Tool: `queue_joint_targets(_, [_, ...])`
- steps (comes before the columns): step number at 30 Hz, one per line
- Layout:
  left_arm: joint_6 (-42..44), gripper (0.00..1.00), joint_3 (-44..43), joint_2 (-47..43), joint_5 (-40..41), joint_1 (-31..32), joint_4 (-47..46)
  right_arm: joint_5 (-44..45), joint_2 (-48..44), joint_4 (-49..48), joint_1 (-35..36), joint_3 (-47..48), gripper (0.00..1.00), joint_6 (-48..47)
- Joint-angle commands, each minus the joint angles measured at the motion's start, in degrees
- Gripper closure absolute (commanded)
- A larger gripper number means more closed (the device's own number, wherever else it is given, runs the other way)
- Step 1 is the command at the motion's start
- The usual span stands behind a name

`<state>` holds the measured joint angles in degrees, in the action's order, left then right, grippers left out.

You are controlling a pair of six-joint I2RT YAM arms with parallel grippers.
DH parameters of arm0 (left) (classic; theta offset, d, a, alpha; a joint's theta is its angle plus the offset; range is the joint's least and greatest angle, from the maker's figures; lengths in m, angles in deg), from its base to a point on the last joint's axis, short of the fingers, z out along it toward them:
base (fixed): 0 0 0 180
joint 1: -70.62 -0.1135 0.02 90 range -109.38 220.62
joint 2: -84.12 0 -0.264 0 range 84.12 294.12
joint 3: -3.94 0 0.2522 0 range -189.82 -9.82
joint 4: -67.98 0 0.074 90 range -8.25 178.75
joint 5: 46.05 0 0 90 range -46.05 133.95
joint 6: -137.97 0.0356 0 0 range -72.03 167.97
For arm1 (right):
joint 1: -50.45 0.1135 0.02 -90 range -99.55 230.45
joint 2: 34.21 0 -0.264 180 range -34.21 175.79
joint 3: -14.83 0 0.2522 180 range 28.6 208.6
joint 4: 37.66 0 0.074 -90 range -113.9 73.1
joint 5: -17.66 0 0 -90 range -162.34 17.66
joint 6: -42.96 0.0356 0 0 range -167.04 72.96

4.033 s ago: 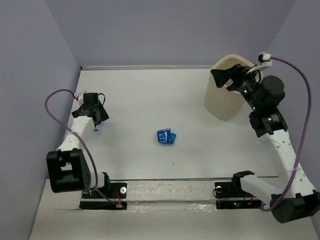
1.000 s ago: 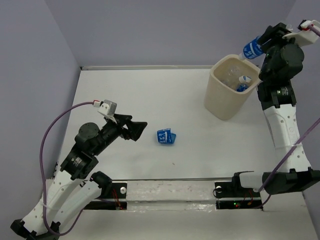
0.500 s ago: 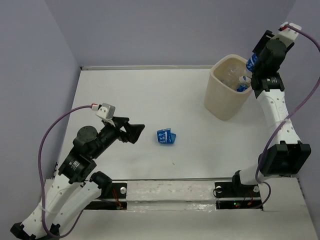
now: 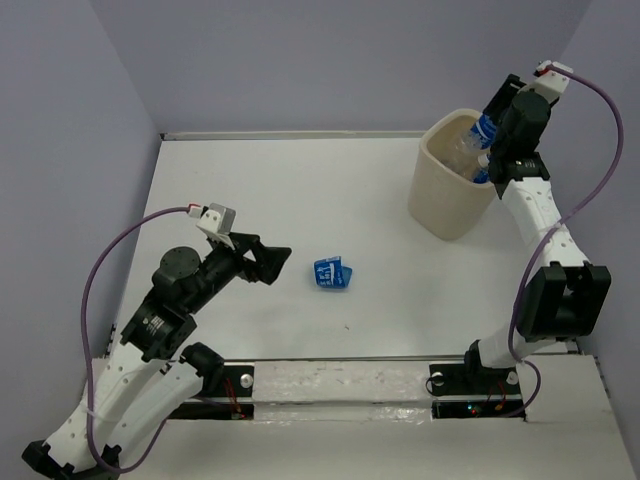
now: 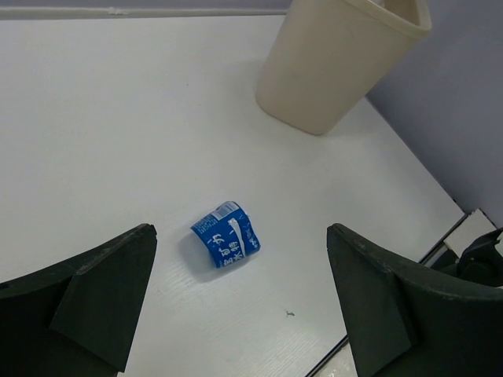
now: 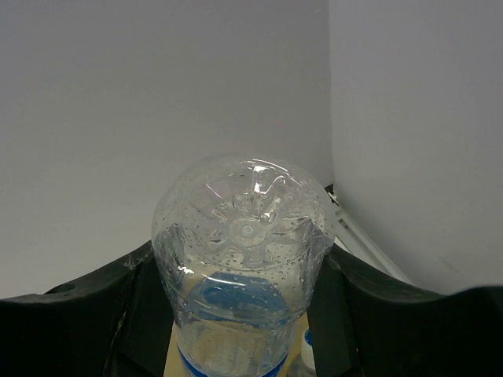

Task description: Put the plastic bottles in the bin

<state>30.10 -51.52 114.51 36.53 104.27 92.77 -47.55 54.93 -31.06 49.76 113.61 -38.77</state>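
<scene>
My right gripper (image 4: 492, 122) is shut on a clear plastic bottle (image 4: 481, 131) with a blue label, holding it over the far rim of the cream bin (image 4: 445, 205). In the right wrist view the bottle's dimpled base (image 6: 245, 236) faces the camera between the two black fingers (image 6: 94, 314), neck pointing down into the bin. Other bottles (image 4: 464, 152) lie inside the bin, and a white cap (image 6: 308, 345) shows below. My left gripper (image 4: 272, 259) hangs open above the table, left of a small curled blue label piece (image 4: 331, 273), which lies ahead of the gripper (image 5: 240, 229) in its wrist view.
The bin (image 5: 338, 63) stands at the table's back right, close to the right wall. The back wall edge (image 4: 290, 134) runs behind it. A metal rail (image 4: 340, 375) crosses the near edge between the arm bases.
My right gripper has swung left and down with the bottle, from high behind the bin's right side to just over its rim. The left arm has risen and swung right.
</scene>
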Motion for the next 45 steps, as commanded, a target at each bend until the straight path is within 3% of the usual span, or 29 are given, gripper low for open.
queue_joint_targets(1, [1.2,0.01,0.2,0.8,-0.5,-0.4,-1.2,-3.5,-0.2,-3.8,0.0,-7.1,0.77,7.1])
queue_joint_targets(5, [1.0,0.01,0.2,1.1,-0.3,-0.5,-1.2,-4.1,-0.7,-5.8,0.0,-15.6,0.75,12.0])
queue_joint_targets(7, [0.9,0.01,0.2,1.3,-0.4,-0.5,-1.3,-4.6,-1.3,-6.7,0.0,-18.6,0.59,13.3])
queue_joint_targets(10, [0.8,0.01,0.2,1.5,-0.3,-0.6,-1.3,-5.6,-3.2,-7.0,0.0,-19.7,0.47,13.2])
queue_joint_targets(13, [0.7,0.01,0.2,1.3,-0.1,-0.6,-1.3,-6.1,-6.9,-6.9,0.0,-19.9,0.51,13.6])
queue_joint_targets(17, [0.6,0.01,0.2,0.7,0.6,-0.6,-1.3,-7.6,-9.7,-6.3,0.0,-18.0,0.66,13.2])
queue_joint_targets(20, [0.5,0.01,0.1,0.8,0.6,-0.6,-1.4,-10.7,-8.9,-2.4,0.0,-14.4,0.66,12.3])
queue_joint_targets(23, [0.5,0.01,0.0,1.1,0.5,-0.7,-1.4,-10.6,-6.4,0.6,0.0,-12.9,0.49,12.6])
queue_joint_targets(32, [0.6,0.01,0.2,1.7,0.0,-0.7,-1.4,-12.0,-0.6,2.9,0.0,-15.7,0.26,12.9])
queue_joint_targets(37, [0.5,0.01,0.1,2.0,0.4,-0.7,-1.4,-13.5,-1.1,5.1,0.0,-12.4,0.04,13.4])
queue_joint_targets(45, [0.2,0.01,-0.4,2.7,2.8,-0.8,-1.4,-13.2,-8.3,6.5,0.0,-6.2,0.00,13.3])
